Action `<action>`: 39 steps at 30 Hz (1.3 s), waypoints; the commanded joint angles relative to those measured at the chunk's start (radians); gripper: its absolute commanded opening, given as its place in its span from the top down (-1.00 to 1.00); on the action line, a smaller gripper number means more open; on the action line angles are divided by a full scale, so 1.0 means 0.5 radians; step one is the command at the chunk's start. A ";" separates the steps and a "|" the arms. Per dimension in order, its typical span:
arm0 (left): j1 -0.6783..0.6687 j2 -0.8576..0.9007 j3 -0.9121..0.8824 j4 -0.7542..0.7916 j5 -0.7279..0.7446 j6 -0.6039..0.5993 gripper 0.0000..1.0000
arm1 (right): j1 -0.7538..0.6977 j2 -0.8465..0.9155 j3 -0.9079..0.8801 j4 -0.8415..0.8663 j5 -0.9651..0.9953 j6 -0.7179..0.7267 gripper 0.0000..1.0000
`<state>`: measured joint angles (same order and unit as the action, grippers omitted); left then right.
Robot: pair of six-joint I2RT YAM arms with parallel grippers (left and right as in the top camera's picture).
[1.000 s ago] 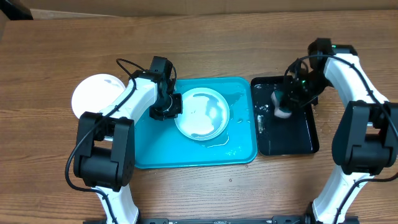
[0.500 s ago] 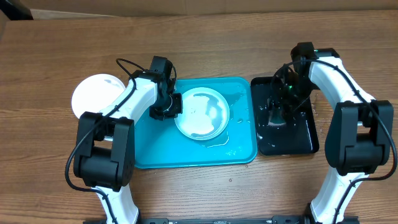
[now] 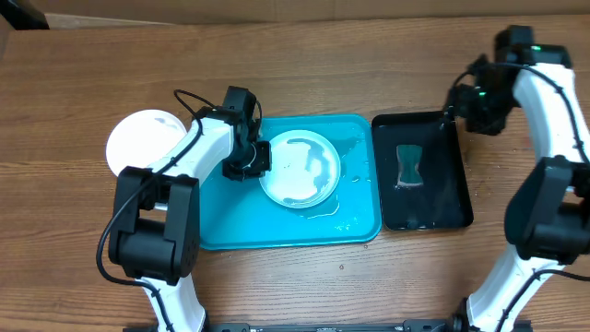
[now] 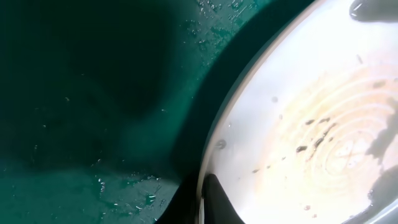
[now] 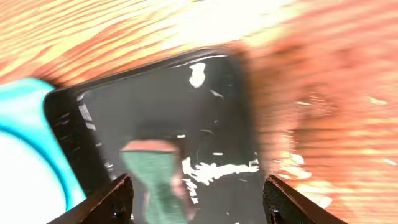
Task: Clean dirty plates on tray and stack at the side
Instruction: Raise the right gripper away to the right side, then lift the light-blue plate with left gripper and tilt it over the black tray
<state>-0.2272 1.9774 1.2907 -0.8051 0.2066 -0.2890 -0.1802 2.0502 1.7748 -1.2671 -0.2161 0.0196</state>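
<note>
A brown wooden worktop [image 3: 304, 55] carries everything, and the two arms reach in over it from the near edge. In the middle lies the turquoise tray [image 3: 240, 226], wet, with water [image 3: 334, 214] pooled and beaded along its right side. Just beside its right edge sits a narrower glossy black tray [image 3: 444, 205], also flecked with drops. On the turquoise tray, right of centre, rests a pale smeared plate [image 3: 304, 171]. Seen close from the left wrist, its face shows faint brownish rings and a few dark specks. A clean-looking white plate [image 3: 134, 143] sits on the bare wood off the tray's left end, well apart from the other plate and partly hidden under the left arm. A green sponge [image 3: 409, 166] lies flat in the black tray, towards its upper half, with nothing touching it. The left claw [image 3: 249, 164] is down on the tray at the smeared plate's left rim, clenched on that rim, with its dark fingertips meeting at the plate's edge. The right claw [image 3: 475, 109] hangs above the wood by the black tray's far right corner. It is released, its two fingers stand wide apart with nothing between them, and the wrist view past them is blurred.
</note>
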 commanded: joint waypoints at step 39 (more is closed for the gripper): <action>-0.893 -0.043 0.990 -0.076 -0.810 -0.066 0.92 | -0.391 -0.073 0.039 0.229 0.252 0.014 -1.00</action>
<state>-0.5987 1.9770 1.7565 -0.8841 -0.0586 -0.3119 -0.3779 2.0502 1.7744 -1.1557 -0.0971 0.0257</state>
